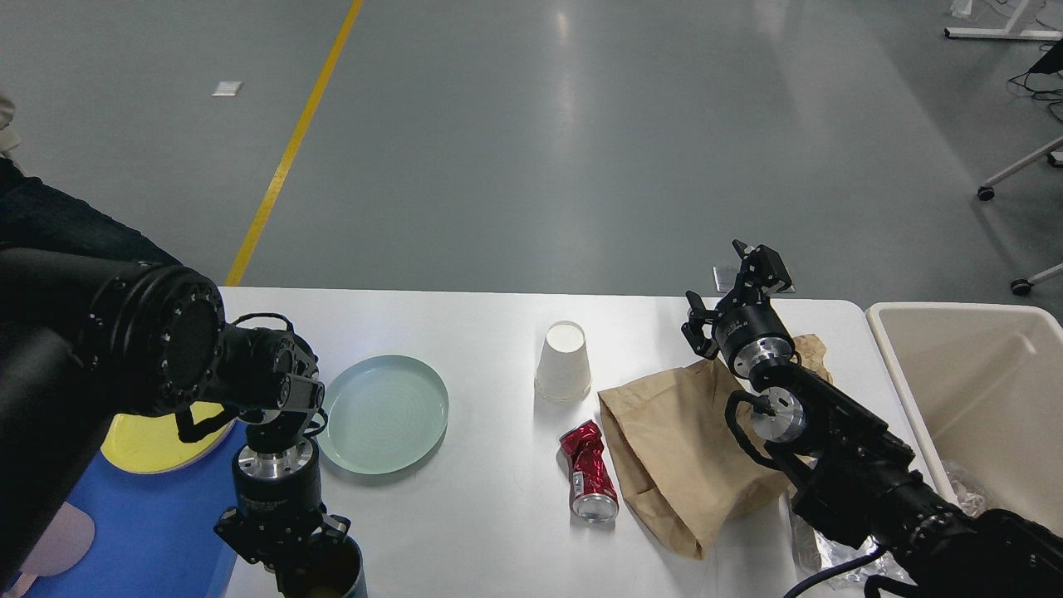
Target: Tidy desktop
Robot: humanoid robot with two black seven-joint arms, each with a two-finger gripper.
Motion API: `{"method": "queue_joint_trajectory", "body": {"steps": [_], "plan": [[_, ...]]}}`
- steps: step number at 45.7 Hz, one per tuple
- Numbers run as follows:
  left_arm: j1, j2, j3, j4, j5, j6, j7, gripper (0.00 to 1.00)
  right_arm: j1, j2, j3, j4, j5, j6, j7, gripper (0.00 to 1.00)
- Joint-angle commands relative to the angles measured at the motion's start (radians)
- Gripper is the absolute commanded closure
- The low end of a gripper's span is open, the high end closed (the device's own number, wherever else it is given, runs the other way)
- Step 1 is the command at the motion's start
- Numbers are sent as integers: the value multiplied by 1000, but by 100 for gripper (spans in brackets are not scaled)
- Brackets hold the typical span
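Note:
The white desktop (482, 332) carries a pale green plate (384, 414), an upturned white paper cup (563, 361), a crushed red can (588, 472) and a brown paper bag (689, 448). My left gripper (282, 540) points down at the near edge, right over a dark cup (332, 575) with a grey wall. Its fingertips are hidden, so contact with the cup is unclear. My right gripper (735, 282) hovers open above the bag's far end with nothing between its fingers.
A blue tray (141, 531) at the near left holds a yellow plate (154, 436) and a pale pink mug (58, 540). A beige bin (893, 332) stands off the right end. Crumpled clear wrapping (830, 556) lies under my right arm.

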Motion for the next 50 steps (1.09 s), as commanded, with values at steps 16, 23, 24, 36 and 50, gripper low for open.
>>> {"method": "queue_joint_trajectory", "body": {"steps": [16,23,24,36,50], "plan": [[-223,381,83,9,5,-45,0,100,0,0,0,0,1,0,0,0],[-180,435,113,35,14,-45,0,100,0,0,0,0,1,0,0,0],[-163,438,118,44,11,-45,-1,100,0,0,0,0,0,0,0,0],[58,495,86,225,3,-45,-6,100,0,0,0,0,0,0,0,0],[162,505,55,288,2,-45,-8,100,0,0,0,0,0,0,0,0]]}}
